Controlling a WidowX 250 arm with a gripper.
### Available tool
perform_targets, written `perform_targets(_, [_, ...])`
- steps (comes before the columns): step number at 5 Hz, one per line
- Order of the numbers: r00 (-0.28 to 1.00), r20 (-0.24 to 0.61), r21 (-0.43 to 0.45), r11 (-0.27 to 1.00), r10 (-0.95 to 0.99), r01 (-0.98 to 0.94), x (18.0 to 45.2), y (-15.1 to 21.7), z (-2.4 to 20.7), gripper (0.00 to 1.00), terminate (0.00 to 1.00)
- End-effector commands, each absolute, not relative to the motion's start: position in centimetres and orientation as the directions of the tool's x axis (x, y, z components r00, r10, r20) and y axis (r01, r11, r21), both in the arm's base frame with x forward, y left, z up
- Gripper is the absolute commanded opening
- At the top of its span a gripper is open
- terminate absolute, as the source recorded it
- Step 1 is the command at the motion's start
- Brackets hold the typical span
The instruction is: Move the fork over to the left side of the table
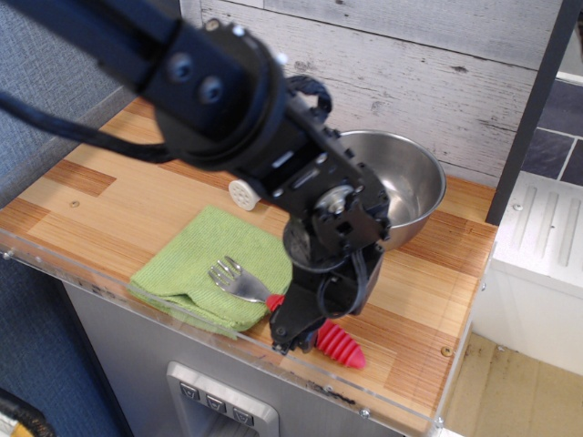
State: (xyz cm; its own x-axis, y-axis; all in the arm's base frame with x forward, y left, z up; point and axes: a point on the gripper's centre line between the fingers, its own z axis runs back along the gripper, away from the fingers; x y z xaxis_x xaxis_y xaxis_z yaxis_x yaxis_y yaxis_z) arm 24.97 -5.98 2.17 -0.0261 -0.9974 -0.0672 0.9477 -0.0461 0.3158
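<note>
Left side: bare stretch of the striped light-and-dark brown wooden table [109, 196] with its clear acrylic rim, nothing on it, and that's where the fork has to end up.
Cloth: a folded green microfibre cloth [196, 264] lies near the front edge, left of centre.
Fork: here's the small silver metal fork with the ribbed bright red plastic handle [241, 280], tines resting on the middle of the cloth, handle running right along the front edge, with the ribbed end poking out past the gripper.
Small part: a white round wheel-like piece [244, 194] sits just behind the cloth; can't tell what it is.
Gripper: the black robot gripper [305, 323] is right down over the middle of the red handle, arm slanting in from the upper left.
Jaws: I cannot tell whether they're spread or pinching, as the black body hides the tips.
Bowl: a round stainless-steel bowl [401, 182] sits behind and to the right, looks empty, partly covered by the arm.
Step in hand: looks like the grasp on the handle, fork not yet lifted.
Next move: a firm pinch on the handle, a lift that frees the tines from the cloth, then a carry leftward across the cloth to the bare planks.
</note>
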Motion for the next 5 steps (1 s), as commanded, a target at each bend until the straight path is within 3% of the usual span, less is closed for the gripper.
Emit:
perform_targets(1, [-0.014, -0.079, 0.331, -0.040, -0.997, 0.943, 26.6, -5.5, 2.1, 0.00, 0.00])
perform_targets(5, [-0.026, -0.075, 0.363, -0.051, -0.997, 0.930, 25.5, -6.1, 3.0, 0.00, 0.00])
